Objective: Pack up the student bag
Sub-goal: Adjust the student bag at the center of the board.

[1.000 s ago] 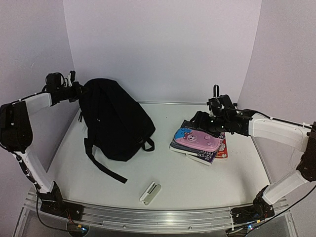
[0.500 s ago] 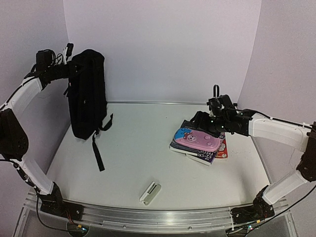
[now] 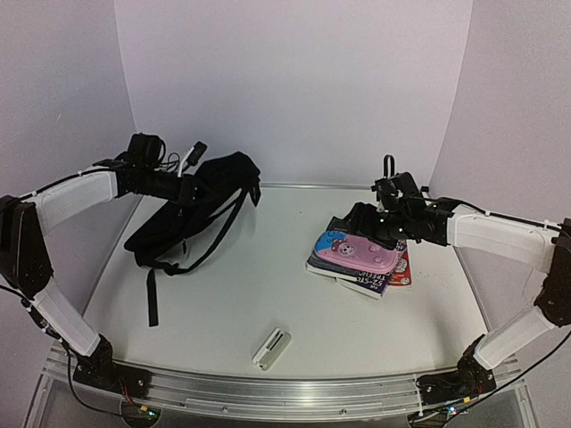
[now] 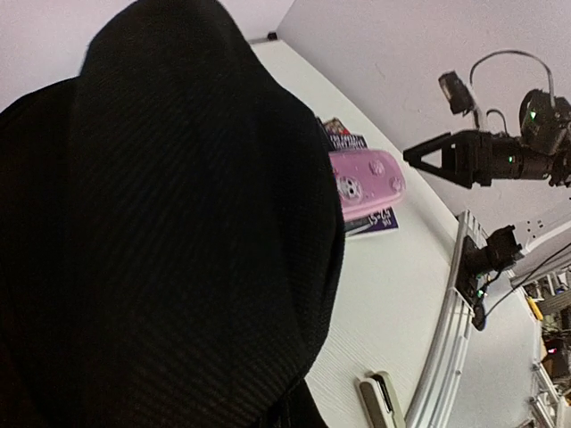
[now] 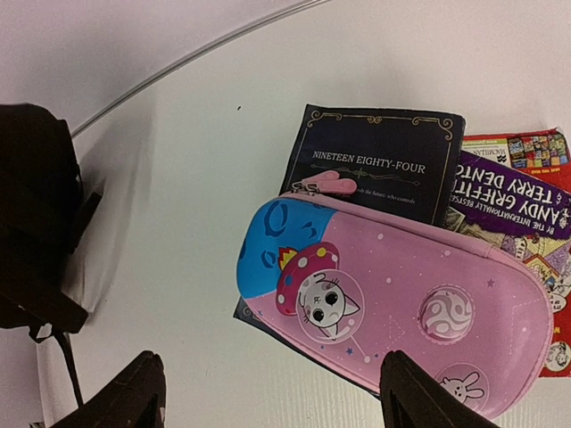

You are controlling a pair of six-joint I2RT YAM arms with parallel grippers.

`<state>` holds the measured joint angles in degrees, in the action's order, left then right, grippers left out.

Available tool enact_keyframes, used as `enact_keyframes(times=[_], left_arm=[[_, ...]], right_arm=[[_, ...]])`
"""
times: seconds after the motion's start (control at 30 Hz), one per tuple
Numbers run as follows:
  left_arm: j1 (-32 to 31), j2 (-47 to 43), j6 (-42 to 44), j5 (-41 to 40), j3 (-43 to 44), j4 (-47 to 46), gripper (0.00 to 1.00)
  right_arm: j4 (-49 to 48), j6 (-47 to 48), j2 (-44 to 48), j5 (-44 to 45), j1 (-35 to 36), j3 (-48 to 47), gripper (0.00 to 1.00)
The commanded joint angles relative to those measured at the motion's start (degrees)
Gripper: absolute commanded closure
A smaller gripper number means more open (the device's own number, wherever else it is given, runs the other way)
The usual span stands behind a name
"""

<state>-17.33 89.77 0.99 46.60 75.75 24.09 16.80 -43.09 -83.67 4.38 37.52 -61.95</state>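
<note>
The student bag (image 3: pixel 207 203), large, black and limp, hangs from my left gripper (image 3: pixel 194 185), which is shut on its upper fabric; its lower end and straps trail onto the table at the left. In the left wrist view the bag (image 4: pixel 169 232) fills the left and middle of the frame and hides my fingers. My right gripper (image 3: pixel 351 217) hovers open over the left end of a pink pencil case (image 3: pixel 361 253). In the right wrist view both fingertips (image 5: pixel 134 392) stand wide apart, with the case (image 5: pixel 401 303) lying between and beyond them, untouched.
The pencil case lies on a stack of books: a dark one titled Nineteen Eighty-Four (image 5: pixel 375 165), a purple one (image 3: pixel 357 282) and a red one (image 3: pixel 403 267). A small white stapler lies near the front rail (image 3: pixel 268 392). Walls close in on three sides.
The bag, lying on the table a second ago, was lifted upright against the left wall, then swung right and lower, now sagging onto the table. The right arm has not moved.
</note>
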Motion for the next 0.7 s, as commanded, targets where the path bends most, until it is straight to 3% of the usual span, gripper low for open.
enact_keyframes(times=[0.0,0.17,0.3,0.43,0.57,0.67], left_arm=[[-4.72,-3.91,-5.81,2.68,-6.3,-1.08,0.9],[-6.04,-8.61,-16.47,6.22,-16.2,-8.93,0.52],[-6.01,-13.45,-25.15,5.53,-19.12,-14.04,0.34],[-3.42,-14.64,-30.08,-2.62,-18.39,-9.94,0.25],[6.21,-13.84,-38.4,-5.0,-23.92,-12.06,0.25],[9.48,-15.34,-41.66,-11.75,-28.34,-11.36,0.26]], right_arm=[[-0.23,-0.19,-1.03,0.19,-0.34,-1.14,0.21],[-0.22,0.97,-0.8,0.35,-0.29,-0.84,0.22],[-0.41,3.76,1.36,0.25,0.13,-0.87,0.21],[-0.84,6.31,2.02,-2.05,1.04,-1.84,0.19],[-2.23,6.93,-0.84,-3.24,5.08,-3.3,0.17],[-3.68,5.94,-5.22,-2.77,10.17,-5.83,0.2]])
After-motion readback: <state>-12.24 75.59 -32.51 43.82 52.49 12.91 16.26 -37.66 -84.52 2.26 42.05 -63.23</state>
